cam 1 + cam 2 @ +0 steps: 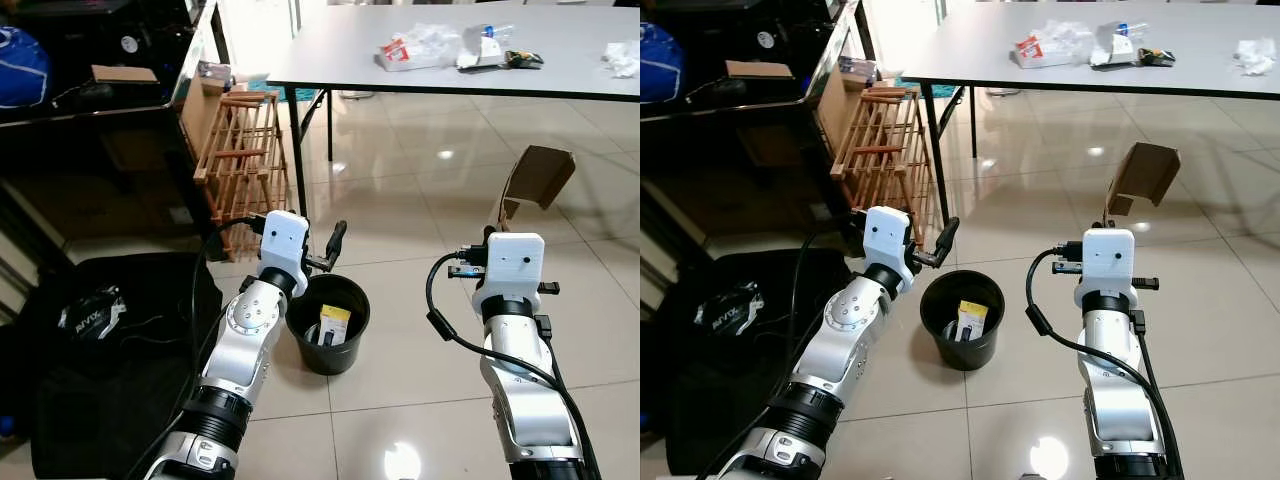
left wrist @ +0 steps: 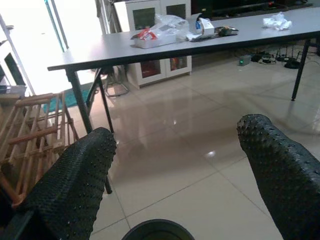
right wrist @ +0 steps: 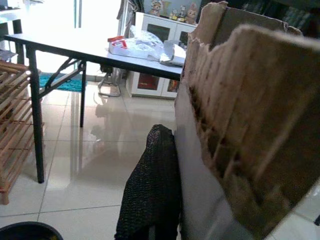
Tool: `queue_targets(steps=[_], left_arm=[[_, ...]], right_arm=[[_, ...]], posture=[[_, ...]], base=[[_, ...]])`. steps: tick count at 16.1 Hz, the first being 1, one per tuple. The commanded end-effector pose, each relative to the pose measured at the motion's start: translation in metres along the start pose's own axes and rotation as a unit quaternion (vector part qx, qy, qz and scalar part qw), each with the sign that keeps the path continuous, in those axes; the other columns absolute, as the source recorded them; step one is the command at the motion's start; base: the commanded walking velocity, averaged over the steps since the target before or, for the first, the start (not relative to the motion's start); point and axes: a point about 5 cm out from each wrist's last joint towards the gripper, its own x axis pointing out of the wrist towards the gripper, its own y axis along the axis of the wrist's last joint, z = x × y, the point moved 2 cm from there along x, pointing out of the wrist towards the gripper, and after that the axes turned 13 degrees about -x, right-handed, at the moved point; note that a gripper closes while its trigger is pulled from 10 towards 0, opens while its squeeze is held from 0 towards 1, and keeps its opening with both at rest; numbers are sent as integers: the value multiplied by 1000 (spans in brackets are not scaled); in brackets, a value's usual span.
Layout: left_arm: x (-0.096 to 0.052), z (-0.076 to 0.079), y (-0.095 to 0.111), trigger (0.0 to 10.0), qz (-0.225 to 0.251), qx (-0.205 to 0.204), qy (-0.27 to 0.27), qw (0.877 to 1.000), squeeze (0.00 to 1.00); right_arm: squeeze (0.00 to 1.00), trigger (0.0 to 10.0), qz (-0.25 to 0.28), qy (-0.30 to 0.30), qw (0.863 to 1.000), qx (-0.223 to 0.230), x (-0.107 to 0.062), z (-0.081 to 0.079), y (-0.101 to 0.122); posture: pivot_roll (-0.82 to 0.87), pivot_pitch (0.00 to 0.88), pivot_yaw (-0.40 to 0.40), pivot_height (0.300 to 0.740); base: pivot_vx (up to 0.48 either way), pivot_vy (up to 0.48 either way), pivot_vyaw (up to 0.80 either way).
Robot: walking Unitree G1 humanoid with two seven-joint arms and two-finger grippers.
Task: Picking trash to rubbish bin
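A black rubbish bin stands on the tiled floor between my arms, with a yellow and white packet inside. My left gripper hovers over the bin's left rim, open, with nothing between its fingers. My right gripper, to the right of the bin and higher, is shut on a torn brown cardboard piece that sticks upward. In the right wrist view the cardboard hides one finger; the other finger presses against it. More trash lies on the grey table: a plastic bag, wrappers, crumpled paper.
A wooden rack leans by the table's black leg, just behind the bin. A black bag lies on the floor at my left under a dark desk. Open tiled floor stretches ahead and to the right.
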Motion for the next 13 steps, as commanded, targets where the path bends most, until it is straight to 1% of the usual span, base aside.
queue_targets(steps=[1,4,5,9,13], left_arm=[[-1,-4,4,10000,10,2,3,1000,0],[-1,-2,5,10000,9,5,-9,1000,0],[-1,-1,6,10000,10,4,-14,1000,0],[-1,1,6,10000,13,2,-23,1000,0],[-2,0,5,10000,13,4,-21,1000,0]], right_arm=[[0,10000,-4,3,1000,5,1,-2,0],[0,10000,-2,4,1000,1,0,-2,0],[0,10000,-1,4,1000,0,0,-2,1],[0,10000,1,4,1000,-7,0,-1,0],[0,10000,3,6,1000,-9,1,-2,2]], posture=[[-106,43,93,740],[-104,44,95,740],[-104,44,95,740],[-111,41,90,740],[-108,40,87,740]], base=[[0,0,0],[0,0,0],[311,0,0],[472,0,0],[480,0,0]])
